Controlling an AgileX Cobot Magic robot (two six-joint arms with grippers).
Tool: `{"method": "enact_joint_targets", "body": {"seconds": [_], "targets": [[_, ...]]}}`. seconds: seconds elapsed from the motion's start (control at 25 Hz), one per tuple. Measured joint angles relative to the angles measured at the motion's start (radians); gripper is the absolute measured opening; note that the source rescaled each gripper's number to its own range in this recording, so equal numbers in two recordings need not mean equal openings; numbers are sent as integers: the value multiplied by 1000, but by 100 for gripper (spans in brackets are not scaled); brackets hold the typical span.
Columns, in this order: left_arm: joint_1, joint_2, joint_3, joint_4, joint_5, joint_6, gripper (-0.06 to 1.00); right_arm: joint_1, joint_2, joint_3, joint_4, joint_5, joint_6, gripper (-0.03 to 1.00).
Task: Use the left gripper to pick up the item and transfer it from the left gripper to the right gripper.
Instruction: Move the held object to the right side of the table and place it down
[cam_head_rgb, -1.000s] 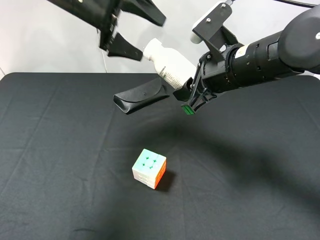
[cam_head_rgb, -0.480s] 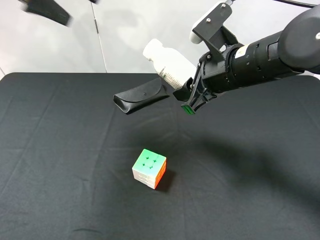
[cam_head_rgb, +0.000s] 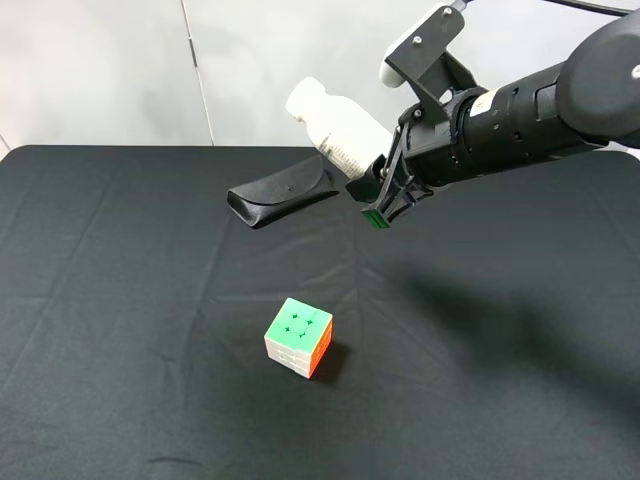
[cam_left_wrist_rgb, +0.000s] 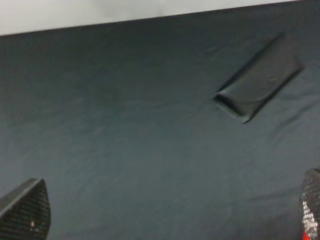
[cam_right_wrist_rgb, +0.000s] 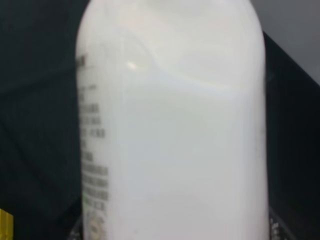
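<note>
A white plastic bottle (cam_head_rgb: 335, 125) with a printed label is held tilted in the air above the back of the black table. My right gripper (cam_head_rgb: 380, 192) is shut on its lower end. The bottle (cam_right_wrist_rgb: 170, 125) fills the right wrist view, and the fingers are almost hidden there. My left gripper (cam_left_wrist_rgb: 170, 220) is out of the exterior high view. In the left wrist view its two fingertips (cam_left_wrist_rgb: 25, 210) stand far apart at the frame's corners with nothing between them, high above the table.
A black glasses case (cam_head_rgb: 283, 193) lies on the black tablecloth (cam_head_rgb: 120, 300) below the bottle and also shows in the left wrist view (cam_left_wrist_rgb: 260, 80). A Rubik's cube (cam_head_rgb: 299, 336) with a green top sits near the table's middle front.
My left arm has pulled up and to the left, away from the bottle, and left the exterior high view. My right gripper and the bottle have stayed still.
</note>
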Motion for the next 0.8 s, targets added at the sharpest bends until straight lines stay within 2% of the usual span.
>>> {"method": "enact_joint_targets", "body": {"seconds": [0.12,0.36,0.48,0.8], "targets": [[0,-72,88,45,0,-27,100,0,0,0,0,0,0,10],[0,-332,403,152,-25,-98,100,0,0,0,0,4,0,10],[0,-506,574,190,-59,-103,100,0,0,0,0,25,0,10],[0,-907,837,195,-72,-104,100,0,0,0,0,62,26,10]]}}
